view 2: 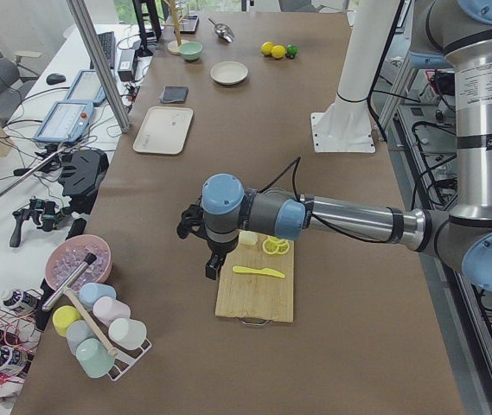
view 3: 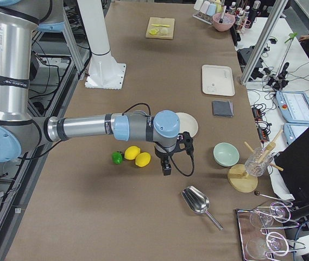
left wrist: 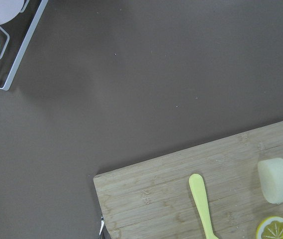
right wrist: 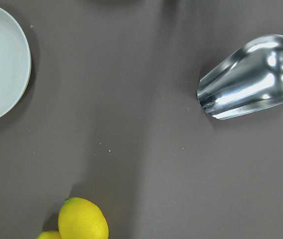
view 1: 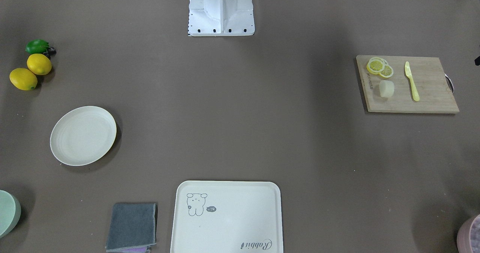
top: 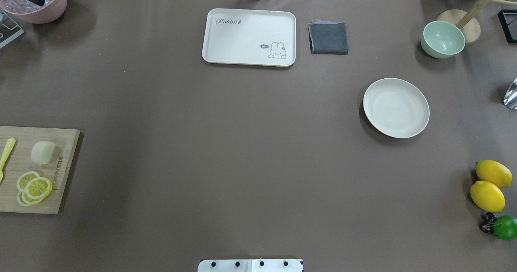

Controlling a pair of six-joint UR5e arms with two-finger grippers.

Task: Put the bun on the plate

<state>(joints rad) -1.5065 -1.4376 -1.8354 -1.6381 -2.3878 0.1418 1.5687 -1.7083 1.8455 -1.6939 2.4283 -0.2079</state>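
Nearest the robot, at the brown desk's (top: 242, 163) near edge: the white base mount (top: 250, 265).

A little farther out, on the robot's left: a wooden cutting board (top: 64, 139) bearing the bun (top: 43, 152), a small pale cream block on the board's far half. Just beside the bun, on the robot's side: a small heap of lemon slices (top: 34, 188). Apart from it, toward the desk's end: a pale yellow knife (top: 7, 151).

Left claw (view 2: 214, 270) hanging above the board, apart from the bun, touching nothing on the board. Shown only from the side and small, so impossible to tell whether spread or pressed together.

At about the same depth on the robot's right: two lemons (top: 487, 196) and a green lime (top: 505, 227) side by side. Right claw (view 3: 166, 169) hanging above the desk just beside the lemons, between them and a metal scoop (view 3: 196, 201), apart from both. Likewise shown only from the side; impossible to tell how far open.

Farther out on the right: the plate (top: 396, 107), round, cream-white, flat on the desk, well apart from the bun, toward the opposite end of the desk.

Farthest, along the operators' edge: a cream tray (top: 226, 38) with a small animal drawing, a folded grey cloth (top: 329, 38) just beside it, a pale green bowl (top: 442, 40) further right, and a pink bowl (top: 40, 1) in the left corner.
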